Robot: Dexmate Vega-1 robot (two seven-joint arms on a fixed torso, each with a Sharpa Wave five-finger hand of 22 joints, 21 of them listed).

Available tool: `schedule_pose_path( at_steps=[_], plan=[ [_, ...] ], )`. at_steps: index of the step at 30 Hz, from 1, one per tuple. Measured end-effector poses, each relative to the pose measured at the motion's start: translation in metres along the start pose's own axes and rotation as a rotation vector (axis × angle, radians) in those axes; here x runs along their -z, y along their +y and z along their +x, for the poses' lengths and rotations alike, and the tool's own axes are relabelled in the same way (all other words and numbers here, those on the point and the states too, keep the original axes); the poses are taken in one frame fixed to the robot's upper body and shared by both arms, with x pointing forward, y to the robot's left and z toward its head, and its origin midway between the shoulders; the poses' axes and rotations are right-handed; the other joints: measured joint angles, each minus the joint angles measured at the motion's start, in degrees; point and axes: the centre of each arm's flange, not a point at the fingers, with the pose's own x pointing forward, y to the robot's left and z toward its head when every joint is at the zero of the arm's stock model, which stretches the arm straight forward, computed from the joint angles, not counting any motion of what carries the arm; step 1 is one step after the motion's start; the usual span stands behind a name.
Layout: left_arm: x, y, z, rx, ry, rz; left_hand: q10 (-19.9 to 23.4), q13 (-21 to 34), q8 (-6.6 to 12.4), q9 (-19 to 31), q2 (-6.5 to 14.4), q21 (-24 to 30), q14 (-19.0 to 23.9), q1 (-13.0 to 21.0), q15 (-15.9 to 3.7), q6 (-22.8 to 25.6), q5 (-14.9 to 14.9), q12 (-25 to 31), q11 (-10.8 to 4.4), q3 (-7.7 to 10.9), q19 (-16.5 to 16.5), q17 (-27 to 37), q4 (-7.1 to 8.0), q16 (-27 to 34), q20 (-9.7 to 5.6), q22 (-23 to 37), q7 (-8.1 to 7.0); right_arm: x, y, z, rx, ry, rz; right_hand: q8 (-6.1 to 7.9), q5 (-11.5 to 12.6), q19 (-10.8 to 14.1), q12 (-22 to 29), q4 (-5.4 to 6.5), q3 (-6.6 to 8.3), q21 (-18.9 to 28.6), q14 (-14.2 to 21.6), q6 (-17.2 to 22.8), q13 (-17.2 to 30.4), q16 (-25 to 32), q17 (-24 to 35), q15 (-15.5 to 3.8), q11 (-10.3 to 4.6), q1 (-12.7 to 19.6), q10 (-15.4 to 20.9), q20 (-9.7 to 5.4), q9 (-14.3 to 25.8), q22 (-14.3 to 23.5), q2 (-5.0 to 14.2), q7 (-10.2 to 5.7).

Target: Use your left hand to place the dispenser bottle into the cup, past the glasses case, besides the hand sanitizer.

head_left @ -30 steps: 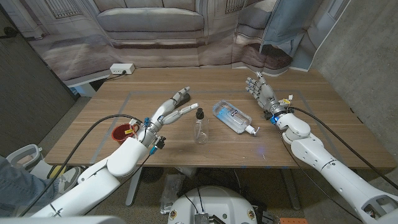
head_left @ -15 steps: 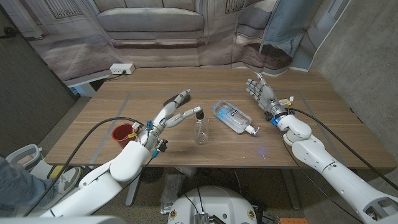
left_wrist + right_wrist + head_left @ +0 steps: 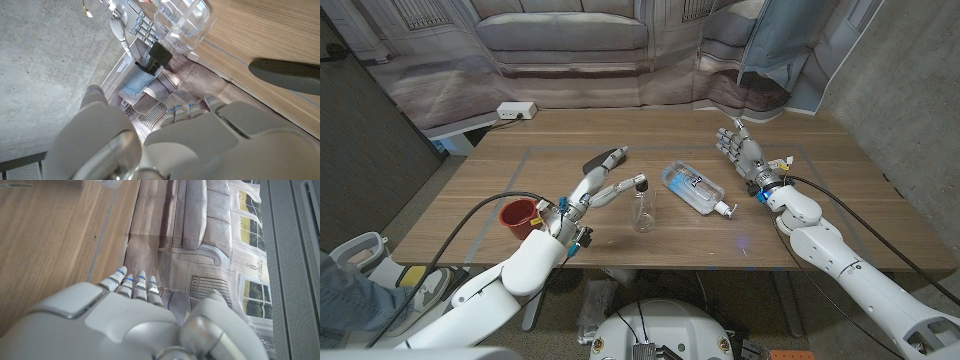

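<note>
Now left hand point(image 3: 603, 186) has reached dispenser bottle point(image 3: 642, 205).

On table point(image 3: 820, 170): 1 dispenser bottle point(image 3: 643, 205), 1 hand sanitizer point(image 3: 696, 189), 1 glasses case point(image 3: 605, 159), 1 red cup point(image 3: 517, 214).

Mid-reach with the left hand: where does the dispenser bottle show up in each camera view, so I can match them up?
Head view: dispenser bottle stands upright at the table's middle, just off the left hand's fingertips.
Left wrist view: its clear body and black pump are seen past the hand's fingers, turned by the camera.
Right wrist view: I cannot make the bottle out.
Shared landmark: the dark glasses case, beyond the left hand in the head view and across the wood in the left wrist view.
</note>
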Motion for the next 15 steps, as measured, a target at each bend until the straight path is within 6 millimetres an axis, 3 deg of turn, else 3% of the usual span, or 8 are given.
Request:
schedule_pose_path(
  at_steps=[15],
  plan=[
    [0.0068, -0.0057, -0.0006, -0.016, 0.046, 0.024, -0.1, 0.0, 0.0, 0.0, 0.5, 0.0, 0.0, 0.5, 0.0, -0.4, 0.2, 0.0, -0.08, 0.0, 0.0, 0.0, 0.0, 0.0, 0.0, 0.0, 0.22, 0.0031, -0.0033, -0.0025, 0.005, -0.002, 0.012, 0.0, 0.0, 0.4, 0.0, -0.24, -0.24, -0.2, 0.0, 0.0, 0.0, 0.0, 0.0, 0.0, 0.0, 0.3, 0.0, 0.41, 0.0, 0.0, 0.31, 0.0]
  ],
)
